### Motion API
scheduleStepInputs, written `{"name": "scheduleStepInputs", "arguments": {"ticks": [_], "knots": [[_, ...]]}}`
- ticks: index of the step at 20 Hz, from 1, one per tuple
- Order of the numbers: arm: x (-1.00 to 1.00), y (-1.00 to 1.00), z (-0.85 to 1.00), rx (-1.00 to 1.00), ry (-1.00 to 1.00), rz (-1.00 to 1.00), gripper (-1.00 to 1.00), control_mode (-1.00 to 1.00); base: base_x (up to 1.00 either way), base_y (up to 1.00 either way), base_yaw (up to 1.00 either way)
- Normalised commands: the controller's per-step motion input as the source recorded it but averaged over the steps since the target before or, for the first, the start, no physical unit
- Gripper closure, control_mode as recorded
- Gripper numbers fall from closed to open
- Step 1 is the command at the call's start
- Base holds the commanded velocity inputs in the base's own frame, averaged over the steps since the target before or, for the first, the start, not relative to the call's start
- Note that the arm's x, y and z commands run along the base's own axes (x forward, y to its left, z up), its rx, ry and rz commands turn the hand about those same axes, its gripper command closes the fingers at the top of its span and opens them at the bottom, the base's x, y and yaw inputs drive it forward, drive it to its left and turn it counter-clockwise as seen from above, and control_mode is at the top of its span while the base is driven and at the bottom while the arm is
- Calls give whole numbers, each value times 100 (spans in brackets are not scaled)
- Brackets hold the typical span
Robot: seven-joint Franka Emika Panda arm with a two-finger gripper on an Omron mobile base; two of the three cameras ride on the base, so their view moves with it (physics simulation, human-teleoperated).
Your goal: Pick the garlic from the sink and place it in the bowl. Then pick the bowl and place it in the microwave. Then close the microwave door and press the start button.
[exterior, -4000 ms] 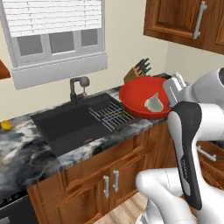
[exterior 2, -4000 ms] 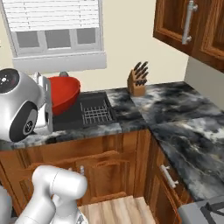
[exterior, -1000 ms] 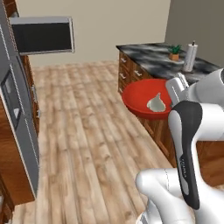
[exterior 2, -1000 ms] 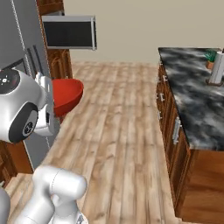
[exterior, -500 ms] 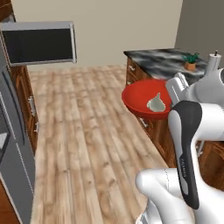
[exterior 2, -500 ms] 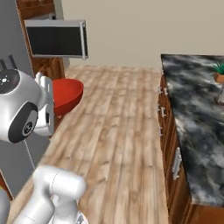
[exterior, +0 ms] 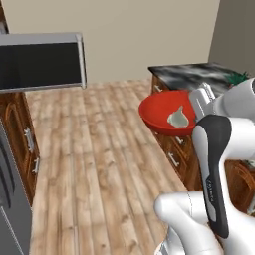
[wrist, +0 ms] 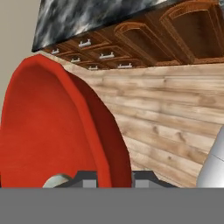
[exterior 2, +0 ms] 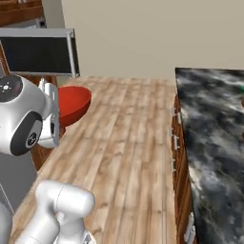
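- One red bowl (exterior: 163, 117) is carried clear of the floor, gripped at its rim by the hand (wrist: 114, 177); in the hand view the two dark fingertips (wrist: 87, 178) sit on either side of the rim wall, closed on it.
- In the left base view the bowl sits at about 2 o'clock from the frame centre, just left of the white wrist; it is held roughly level with its opening upward.
- One garlic (exterior: 178, 118) bulb rests inside the bowl, pale grey, against the inner wall on the side nearest the wrist. In the hand view a small pale part of it shows at the bottom edge, at about 7 o'clock.
- In the right base view the bowl (exterior 2: 71, 104) shows at about 9 o'clock, partly hidden behind the arm's rounded white and dark joint.
- The microwave door (exterior: 42, 64) stands open, swung out over the floor: a silver frame around a dark window, at about 10 o'clock in the left base view and at about 11 o'clock in the right base view (exterior 2: 40, 51). Bowl and door are well apart.
- A marbled grey worktop (exterior 2: 212, 138) over wooden drawers runs along the right side of the right base view.
- Wooden plank floor (exterior: 99, 149) lies below the bowl and between the door and the worktop.
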Motion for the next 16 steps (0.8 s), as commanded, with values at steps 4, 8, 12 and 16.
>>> {"name": "scheduleStepInputs", "arguments": {"ticks": [4,8,12,16], "knots": [[0,0,0,0,0,0,100,100,100,-36,0],[0,0,0,0,0,0,100,100,100,-46,0],[0,0,0,0,0,0,100,100,100,-40,0],[0,0,0,0,0,0,100,100,100,-17,0]]}}
